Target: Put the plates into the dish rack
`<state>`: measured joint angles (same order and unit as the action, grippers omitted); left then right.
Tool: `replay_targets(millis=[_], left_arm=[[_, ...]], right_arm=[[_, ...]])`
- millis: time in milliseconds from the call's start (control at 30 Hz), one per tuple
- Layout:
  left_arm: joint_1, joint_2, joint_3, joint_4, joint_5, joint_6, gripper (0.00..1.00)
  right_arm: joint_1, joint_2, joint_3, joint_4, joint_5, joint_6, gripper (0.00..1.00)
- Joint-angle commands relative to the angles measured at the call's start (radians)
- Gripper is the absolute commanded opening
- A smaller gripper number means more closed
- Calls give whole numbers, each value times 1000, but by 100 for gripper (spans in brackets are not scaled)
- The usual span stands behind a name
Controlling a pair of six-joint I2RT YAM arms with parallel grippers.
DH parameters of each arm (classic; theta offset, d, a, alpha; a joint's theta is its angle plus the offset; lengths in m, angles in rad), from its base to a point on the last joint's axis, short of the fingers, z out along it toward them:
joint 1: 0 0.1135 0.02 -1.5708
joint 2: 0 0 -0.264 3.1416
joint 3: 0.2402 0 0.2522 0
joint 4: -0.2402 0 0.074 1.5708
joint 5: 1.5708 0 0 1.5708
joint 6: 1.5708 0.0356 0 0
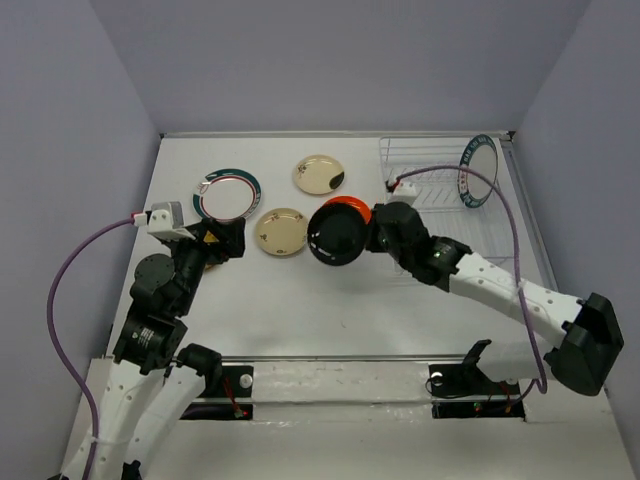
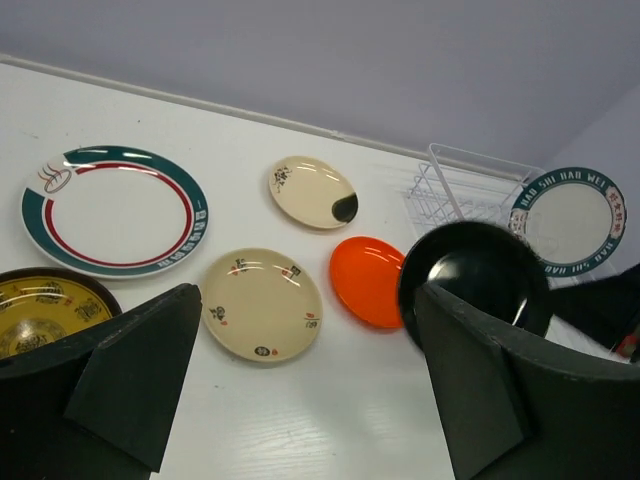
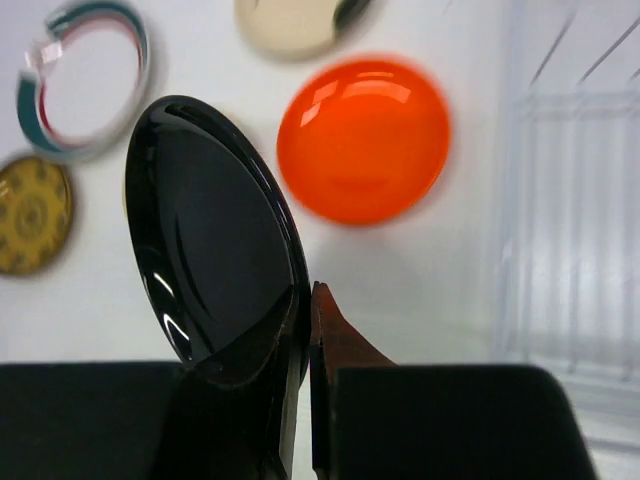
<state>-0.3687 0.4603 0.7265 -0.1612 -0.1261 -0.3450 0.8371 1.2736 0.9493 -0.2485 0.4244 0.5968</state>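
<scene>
The dish rack [image 1: 415, 160] stands ahead and right of the right gripper [image 3: 305, 330], one teal-rimmed plate [image 1: 477, 170] upright in it. That gripper clamps the black plate [image 3: 210, 260] by its rim, tilted face up — orange plate [image 3: 365, 135] flat just beyond. The left gripper [image 2: 310, 380] hangs wide open, empty — a cream plate [image 2: 262, 303] ahead.

Glossy black plate [image 3: 215, 270], plain orange-red plate [image 3: 362, 138], gold patterned plate [image 3: 32, 213], cream plates [image 2: 262, 304] [image 2: 312, 192] with small dark motifs, teal-rimmed white plates [image 2: 114, 210] [image 2: 572, 220], white wire rack [image 2: 480, 157].
</scene>
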Motion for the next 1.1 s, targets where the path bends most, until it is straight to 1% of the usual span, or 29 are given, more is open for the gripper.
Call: replay_targets(millis=[0,33,67,100,133,167,200,233,267,300,367,400,433,500,533,567,633,867,1067], left_arm=[[4,-18,13,51,26,24,99],[2,-22,13,51,29,26,99],[-1,-25,13,51,31,26,99],[-3,-25,13,52,36,27,99],[-4,-26,14,52,37,29,99],[-9,-26,14,54,43,29,99],[-12,-28,14,52,48,31,99],[-15,-29,14,52,48,31,99],[-18,-35,14,52,49,32,99],[-24,-38,13,51,48,34,99],[-33,-45,13,48,45,35,99],[-38,-46,13,48,42,34,99],[-44,-46,13,46,40,35,99],[-50,-43,14,46,29,37,99],[-55,-43,13,46,28,37,99],[-58,-41,11,48,23,34,99],[-61,-41,8,46,11,28,99],[-68,-32,8,45,-15,20,99],[-75,-28,7,46,-12,15,99]], right_arm=[[-234,-78,163,-44,207,-201,7],[-297,-80,184,-43,249,-274,7],[-321,-73,210,-43,304,-316,7],[-348,-59,268,-41,414,-406,7],[-369,-39,299,-40,459,-454,7],[-419,11,357,-25,517,-544,7],[-444,38,380,-12,536,-545,7],[-473,62,397,9,551,-645,7],[-501,85,410,67,551,-687,7],[-559,130,449,80,545,-744,7],[-605,167,491,83,518,-773,7],[-616,184,506,84,501,-793,7],[-616,222,532,90,505,-858,7],[-616,262,539,138,482,-948,7],[-616,300,540,152,488,-1024,7],[-616,317,531,196,494,-1064,7],[-625,342,522,227,464,-1138,7],[-644,432,585,236,470,-1193,7],[-653,475,554,236,445,-1152,7]])
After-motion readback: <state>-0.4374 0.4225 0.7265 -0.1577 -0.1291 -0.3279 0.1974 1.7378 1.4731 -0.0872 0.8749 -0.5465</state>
